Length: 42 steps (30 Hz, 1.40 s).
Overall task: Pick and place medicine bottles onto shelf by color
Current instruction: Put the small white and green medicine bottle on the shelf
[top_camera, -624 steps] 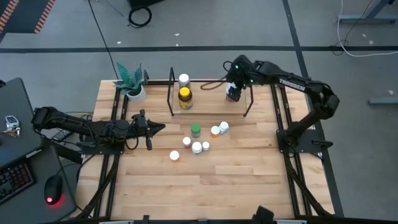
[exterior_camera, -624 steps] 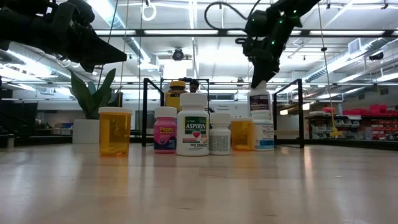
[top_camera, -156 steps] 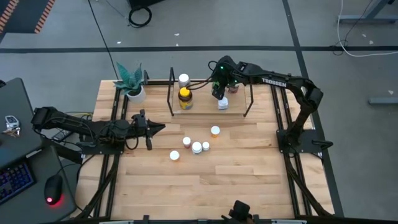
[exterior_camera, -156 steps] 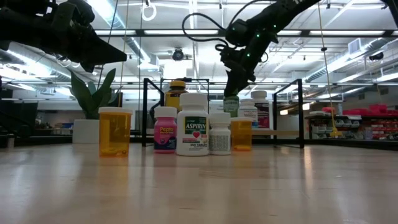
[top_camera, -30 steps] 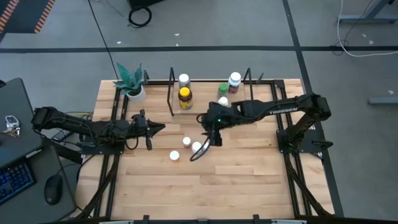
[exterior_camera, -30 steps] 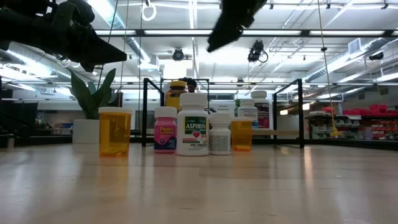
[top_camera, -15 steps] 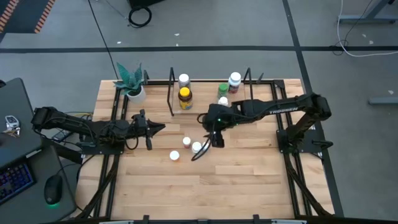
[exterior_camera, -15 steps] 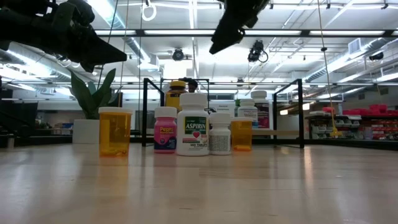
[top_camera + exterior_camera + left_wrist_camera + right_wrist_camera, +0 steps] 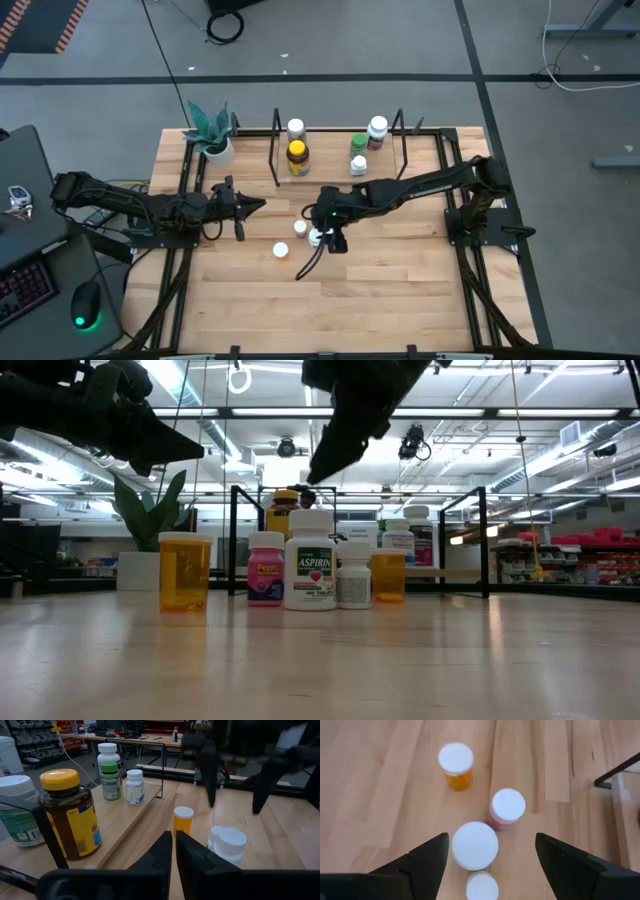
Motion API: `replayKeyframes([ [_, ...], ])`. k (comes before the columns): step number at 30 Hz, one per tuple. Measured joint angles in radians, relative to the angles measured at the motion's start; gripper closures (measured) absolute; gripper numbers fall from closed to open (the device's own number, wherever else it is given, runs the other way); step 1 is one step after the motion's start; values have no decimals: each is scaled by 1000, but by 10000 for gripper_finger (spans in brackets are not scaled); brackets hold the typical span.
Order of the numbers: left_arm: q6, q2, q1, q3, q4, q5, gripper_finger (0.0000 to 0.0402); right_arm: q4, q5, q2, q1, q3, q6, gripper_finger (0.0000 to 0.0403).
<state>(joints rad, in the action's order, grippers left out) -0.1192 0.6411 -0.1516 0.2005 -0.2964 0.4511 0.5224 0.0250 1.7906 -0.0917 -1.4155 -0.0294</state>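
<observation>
Right gripper point(image 9: 487, 855): jaws spread, above the aspirin bottle point(image 9: 474, 845), near the shelf point(image 9: 335, 172).
Bottle: light, rigid, smooth; grip sides below cap.
Left gripper point(image 9: 258, 207): jaws pressed together.

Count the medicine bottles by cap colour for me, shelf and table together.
White-capped bottles: 8
Green-capped bottle: 1
Yellow-lidded amber bottle: 1
Total: 10
</observation>
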Motion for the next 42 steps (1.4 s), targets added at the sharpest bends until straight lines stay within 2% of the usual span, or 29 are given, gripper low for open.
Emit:
replayKeyframes([
  [11,1,0,0,0,1,0,368,-47,-34,10,-1,0,-13,63],
  [18,0,0,0,0,1,0,371,-52,-93,8,18,0,-22,63],
  [28,1,0,0,0,2,0,366,-89,-121,54,0,-1,-46,64],
  [36,1,0,0,0,0,0,371,-106,-114,126,-1,0,-57,65],
  [42,0,0,0,0,-2,0,363,-92,-63,140,-1,0,-72,68],
])
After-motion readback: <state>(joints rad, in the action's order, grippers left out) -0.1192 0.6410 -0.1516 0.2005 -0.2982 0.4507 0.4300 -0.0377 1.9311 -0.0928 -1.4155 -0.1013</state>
